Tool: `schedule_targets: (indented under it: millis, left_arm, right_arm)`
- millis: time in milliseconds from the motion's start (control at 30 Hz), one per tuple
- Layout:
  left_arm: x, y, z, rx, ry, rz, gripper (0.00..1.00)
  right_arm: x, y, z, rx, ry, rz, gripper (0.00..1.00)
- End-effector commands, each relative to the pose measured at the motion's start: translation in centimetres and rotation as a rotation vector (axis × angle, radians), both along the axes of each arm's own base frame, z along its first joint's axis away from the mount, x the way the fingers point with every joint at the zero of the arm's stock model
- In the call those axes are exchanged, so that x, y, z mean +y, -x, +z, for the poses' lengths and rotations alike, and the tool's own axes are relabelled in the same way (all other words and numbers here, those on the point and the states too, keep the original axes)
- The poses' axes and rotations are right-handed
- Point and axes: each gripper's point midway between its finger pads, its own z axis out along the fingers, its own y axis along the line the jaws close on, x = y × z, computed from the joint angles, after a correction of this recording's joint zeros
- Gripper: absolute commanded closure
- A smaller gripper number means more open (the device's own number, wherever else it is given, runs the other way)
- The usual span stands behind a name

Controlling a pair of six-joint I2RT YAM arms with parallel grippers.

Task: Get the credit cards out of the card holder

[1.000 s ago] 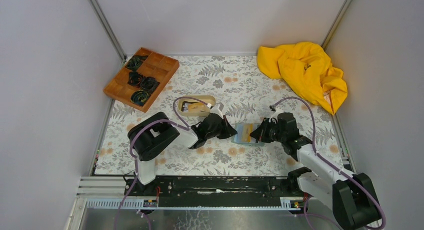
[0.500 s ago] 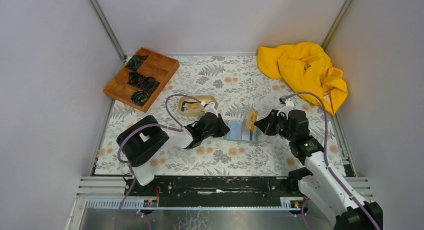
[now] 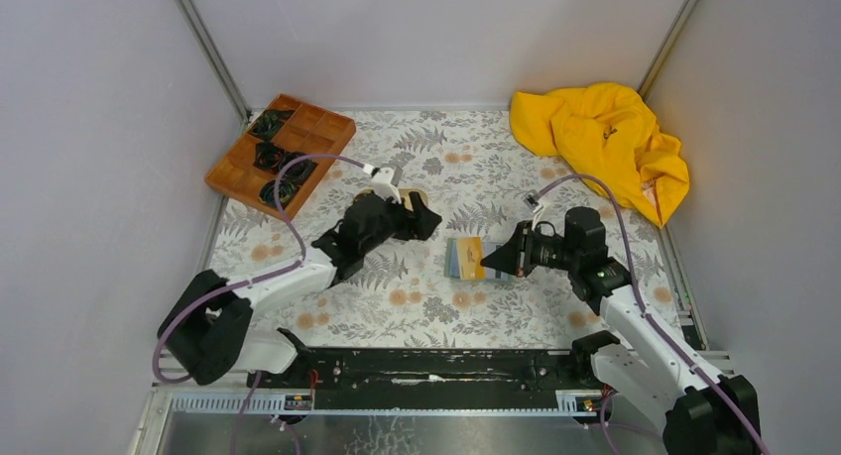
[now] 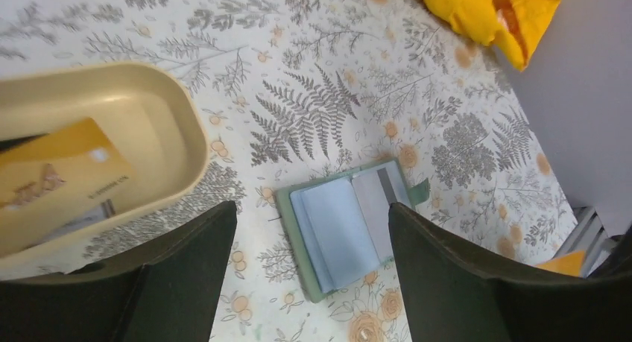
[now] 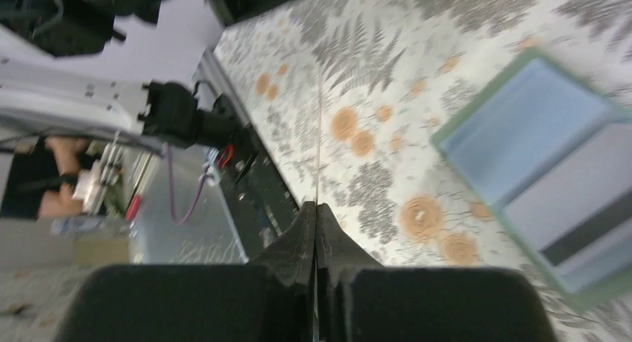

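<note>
Across floral table [image 3: 436,306], one card holder [image 4: 346,230], two orange cards [image 4: 56,174]

Enclosure: plain pale grey walls [image 3: 436,39] stand on three sides and meet at aluminium corner posts [image 3: 207,47]. A cloth [image 3: 476,148] printed with grey ferns and orange flowers covers the table — a black rail [image 3: 436,368] runs along its near edge. Lighting is even and diffuse.

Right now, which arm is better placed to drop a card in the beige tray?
Probably right: the right gripper is shut on a tan card beside the wallet. The left gripper hangs open and empty by the tray.
</note>
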Motion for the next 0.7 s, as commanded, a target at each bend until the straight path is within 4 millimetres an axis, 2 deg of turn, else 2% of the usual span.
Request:
schedule_targets:
  millis: [0, 133, 267, 433, 667]
  left_arm:
    - [1.0, 1.6, 1.8, -0.088, -0.001, -0.159, 0.17]
    - [0.6, 3.8, 3.2, -0.099, 0.079, -0.382, 0.17]
    - [-0.7, 7.3, 3.4, -0.079, 0.128, -0.622, 0.23]
    - [-1.2, 11.0, 5.1, -0.107, 0.225, -0.828, 0.31]
    - [-1.0, 13.8, 6.1, -0.125, 0.287, -0.969, 0.33]
  right_arm:
    - [2.3, 3.5, 1.4, -0.029, -0.067, 0.221, 1.0]
    - [3.6, 5.0, 1.1, -0.015, -0.061, 0.316, 1.0]
    - [4.2, 5.9, 1.6, -0.012, -0.08, 0.378, 1.0]
    - [4.6, 6.1, 1.3, 0.002, -0.076, 0.4, 1.0]
    - [4.8, 6.0, 0.5, 0.019, -0.043, 0.396, 1.0]
